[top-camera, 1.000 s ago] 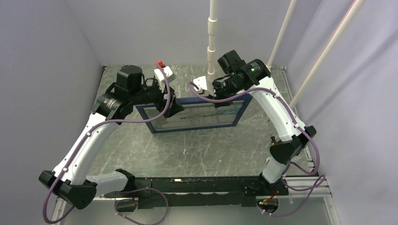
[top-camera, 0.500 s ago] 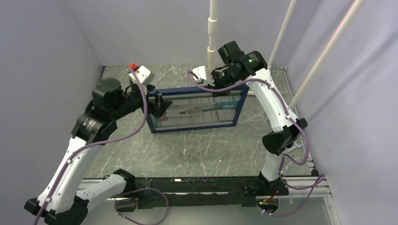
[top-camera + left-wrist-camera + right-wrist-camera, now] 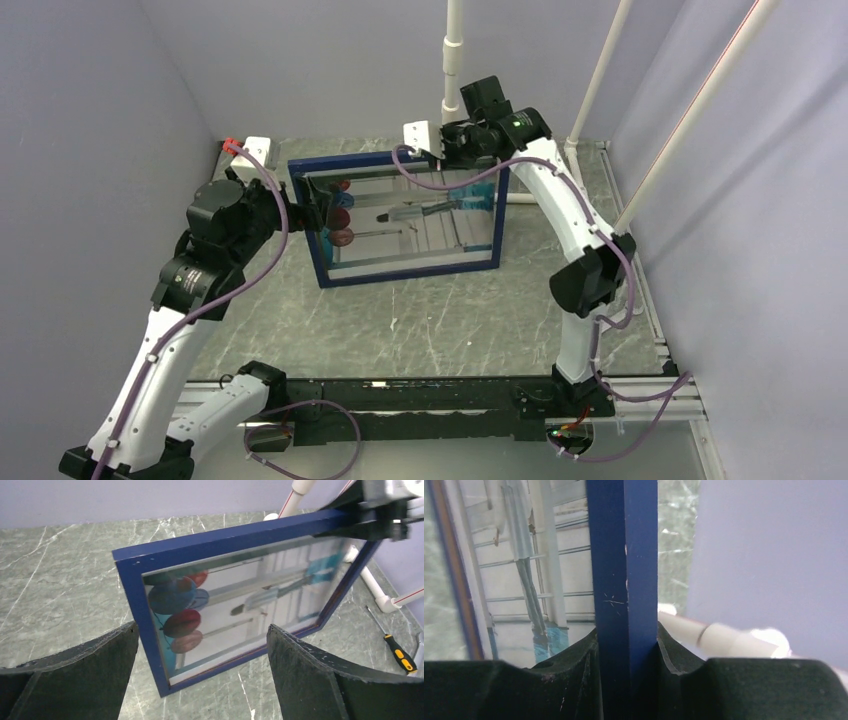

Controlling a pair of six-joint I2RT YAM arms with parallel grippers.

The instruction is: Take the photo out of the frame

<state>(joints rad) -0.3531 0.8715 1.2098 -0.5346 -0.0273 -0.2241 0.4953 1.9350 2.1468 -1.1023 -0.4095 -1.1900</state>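
The navy blue frame (image 3: 410, 272) stands tilted up on its near long edge on the table, glass side toward the arms. The photo (image 3: 420, 225) sits inside it, pale with dark red and blue balls at its left. My right gripper (image 3: 462, 155) is shut on the frame's raised top edge (image 3: 626, 555), one finger on each face. My left gripper (image 3: 322, 212) is open and empty, just in front of the frame's left side (image 3: 135, 600), not touching it. The photo fills the left wrist view (image 3: 240, 605) between the fingers (image 3: 300, 670).
A white pole (image 3: 452, 60) stands behind the frame at the back wall, and two slanted white poles (image 3: 600, 70) rise at the right. A yellow-handled screwdriver (image 3: 397, 655) lies on the table right of the frame. Purple walls close three sides.
My right gripper has kept the frame's far edge raised, tipping it further back. My left gripper has pulled back leftward off the frame.
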